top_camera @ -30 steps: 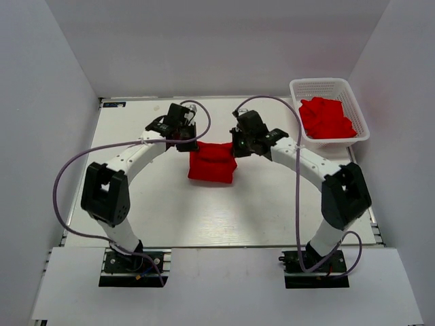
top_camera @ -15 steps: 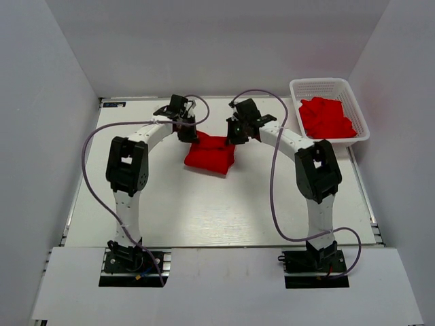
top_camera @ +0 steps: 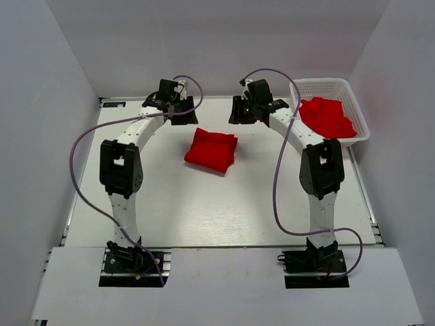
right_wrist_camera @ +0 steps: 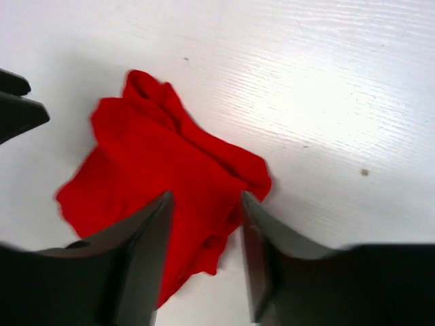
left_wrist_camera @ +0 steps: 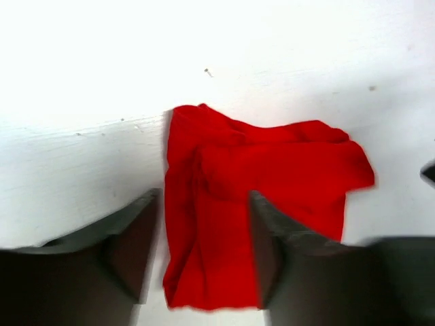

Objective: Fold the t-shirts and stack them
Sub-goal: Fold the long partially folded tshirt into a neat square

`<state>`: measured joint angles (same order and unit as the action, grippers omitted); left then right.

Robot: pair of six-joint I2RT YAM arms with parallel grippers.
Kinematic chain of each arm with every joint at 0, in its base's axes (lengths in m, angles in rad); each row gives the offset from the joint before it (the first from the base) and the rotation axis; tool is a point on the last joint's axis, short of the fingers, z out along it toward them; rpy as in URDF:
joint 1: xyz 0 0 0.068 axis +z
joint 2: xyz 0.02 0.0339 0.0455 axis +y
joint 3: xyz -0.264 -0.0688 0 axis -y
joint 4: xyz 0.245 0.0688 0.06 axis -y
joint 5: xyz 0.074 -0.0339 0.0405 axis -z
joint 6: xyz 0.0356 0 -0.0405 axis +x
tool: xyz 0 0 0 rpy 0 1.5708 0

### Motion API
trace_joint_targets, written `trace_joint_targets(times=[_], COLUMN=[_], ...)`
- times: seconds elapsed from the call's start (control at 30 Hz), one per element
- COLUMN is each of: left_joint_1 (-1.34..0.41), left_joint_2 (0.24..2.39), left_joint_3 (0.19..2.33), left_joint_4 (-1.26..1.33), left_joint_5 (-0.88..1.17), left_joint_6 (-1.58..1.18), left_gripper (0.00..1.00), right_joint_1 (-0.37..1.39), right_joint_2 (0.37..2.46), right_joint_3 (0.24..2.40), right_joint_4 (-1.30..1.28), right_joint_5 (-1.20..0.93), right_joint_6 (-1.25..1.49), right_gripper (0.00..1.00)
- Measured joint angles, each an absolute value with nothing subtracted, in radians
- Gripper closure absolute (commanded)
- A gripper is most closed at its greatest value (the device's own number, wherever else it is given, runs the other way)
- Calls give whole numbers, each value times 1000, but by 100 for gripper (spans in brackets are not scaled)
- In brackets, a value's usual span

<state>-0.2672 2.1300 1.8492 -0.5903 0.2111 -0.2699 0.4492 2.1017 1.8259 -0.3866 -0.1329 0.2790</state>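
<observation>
Top external: the folded t-shirt [top_camera: 211, 151] lies free on the counter [top_camera: 170, 197], with left fingers [left_wrist_camera: 129, 238] and right fingers [right_wrist_camera: 139, 251] spread apart, empty, just beyond it. Rise clear of it (a snag undoes the fold).

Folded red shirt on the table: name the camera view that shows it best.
Top external: the folded shirt lies whole and uncovered. Both wrist views show it closer, but the left fingers and right fingers hide parts of its near edge.

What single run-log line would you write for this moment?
left jaws open, empty | right jaws open, empty | folded t-shirt free on table | basket holds more t-shirts
</observation>
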Motion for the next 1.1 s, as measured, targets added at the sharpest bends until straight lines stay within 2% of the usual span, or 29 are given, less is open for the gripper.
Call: trace_joint_targets(times=[0.07,0.1,0.13,0.17,0.2,0.37,0.57,0.83,1.1], left_joint_1=[-266,-266,-268,-270,-272,-293,-307,-305,-305], left_joint_2=[2056,2006,1935,1878,1821,1671,1816,1927,1943], left_joint_3=[1800,1760,1693,1642,1581,1328,1141,1100,1097], left_joint_4=[-575,-554,-521,-501,-457,-245,-91,-6,10], left_joint_5=[215,225,244,267,300,483,580,622,622], left_joint_6=[-265,-263,-257,-256,-255,-284,-336,-375,-375], left_gripper=[60,77,84,91,100,100,100,100,100], right_joint_1=[448,449,452,454,457,472,478,478,471], right_joint_2=[2071,2058,2038,2018,1995,1927,1991,2159,2267], right_joint_3=[1826,1826,1815,1797,1768,1588,1503,1542,1578], right_joint_4=[-390,-390,-380,-369,-353,-218,-80,87,118], right_joint_5=[-150,-167,-185,-203,-229,-361,-484,-561,-542], right_joint_6=[271,268,273,274,280,329,407,500,533], right_gripper=[73,87,95,100,100,100,100,100,100])
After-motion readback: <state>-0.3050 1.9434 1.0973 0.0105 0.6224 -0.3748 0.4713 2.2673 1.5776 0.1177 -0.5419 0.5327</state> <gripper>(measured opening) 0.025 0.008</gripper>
